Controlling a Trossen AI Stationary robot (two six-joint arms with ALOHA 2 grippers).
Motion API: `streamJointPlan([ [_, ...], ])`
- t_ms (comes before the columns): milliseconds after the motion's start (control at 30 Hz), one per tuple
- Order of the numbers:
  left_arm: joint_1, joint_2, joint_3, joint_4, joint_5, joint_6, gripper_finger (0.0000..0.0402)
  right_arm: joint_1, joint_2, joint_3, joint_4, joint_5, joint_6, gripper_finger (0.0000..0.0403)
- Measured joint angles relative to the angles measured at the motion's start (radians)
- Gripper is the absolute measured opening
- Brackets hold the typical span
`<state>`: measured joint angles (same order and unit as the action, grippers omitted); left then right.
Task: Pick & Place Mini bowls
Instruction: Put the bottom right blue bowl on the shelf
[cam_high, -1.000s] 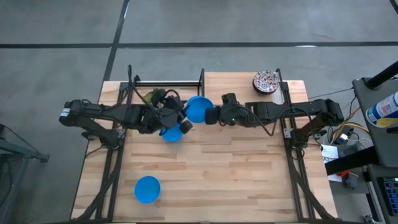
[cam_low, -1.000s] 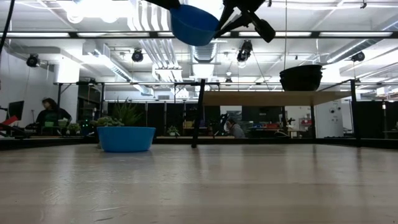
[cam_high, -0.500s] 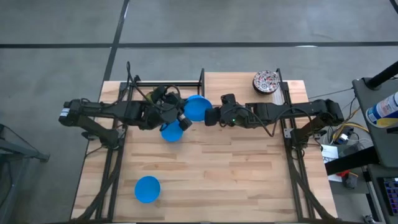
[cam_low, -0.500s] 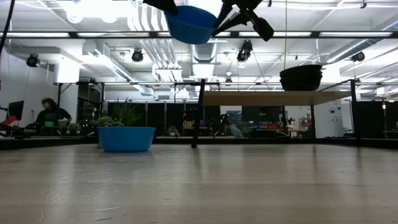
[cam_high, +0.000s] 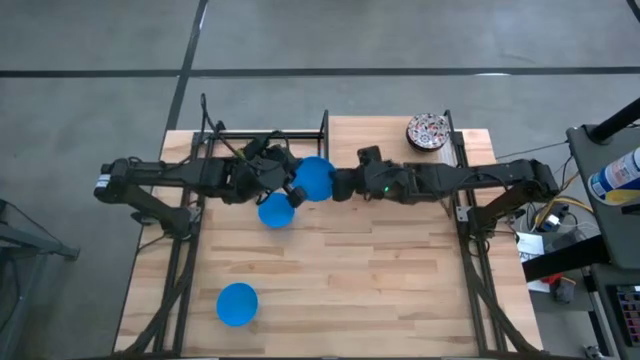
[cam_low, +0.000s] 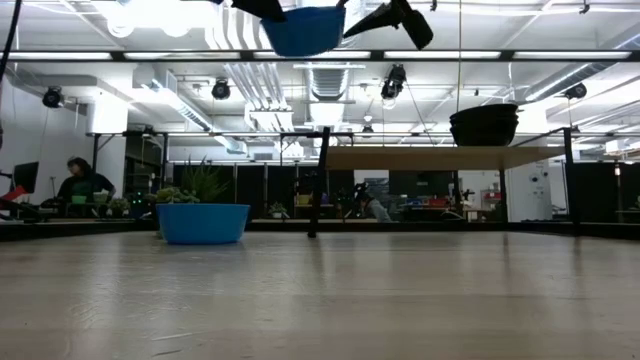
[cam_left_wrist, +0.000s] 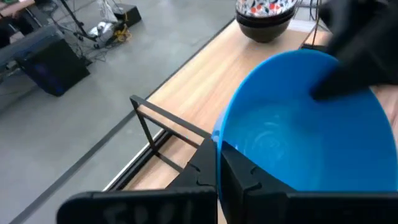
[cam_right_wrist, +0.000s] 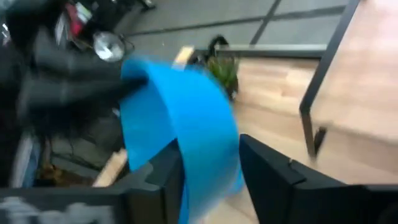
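Low view crops both arms above blue bowl (cam_low: 308, 29).

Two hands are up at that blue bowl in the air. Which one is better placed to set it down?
Left, probably. The left hand is clamped on the rim of the raised blue bowl, while the right hand has its fingers spread and seems to grip nothing.
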<state>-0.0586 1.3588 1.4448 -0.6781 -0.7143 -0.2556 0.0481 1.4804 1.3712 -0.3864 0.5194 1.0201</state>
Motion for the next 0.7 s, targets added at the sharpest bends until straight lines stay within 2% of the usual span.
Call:
streamJointPlan([
  [167, 0.033, -0.032, 0.002, 0.002, -0.013, -0.002, 0.0001, 0.001, -0.064, 0.001, 0.028, 0.009, -0.058, 0.0196],
  [233, 0.050, -0.034, 0.002, 0.014, 0.021, -0.010, 0.0001, 0.001, -0.088, 0.001, 0.050, 0.028, -0.103, 0.0205],
  [467, 0.170, -0.020, 0.002, 0.041, 0.284, -0.139, 0.0001, 0.008, -0.169, 0.001, 0.142, 0.061, -0.241, 0.0211],
  [700, 0.329, 0.019, 0.003, 0.110, 0.551, -0.261, 0.0001, 0.022, -0.208, 0.001, 0.140, 0.061, -0.293, 0.0210],
])
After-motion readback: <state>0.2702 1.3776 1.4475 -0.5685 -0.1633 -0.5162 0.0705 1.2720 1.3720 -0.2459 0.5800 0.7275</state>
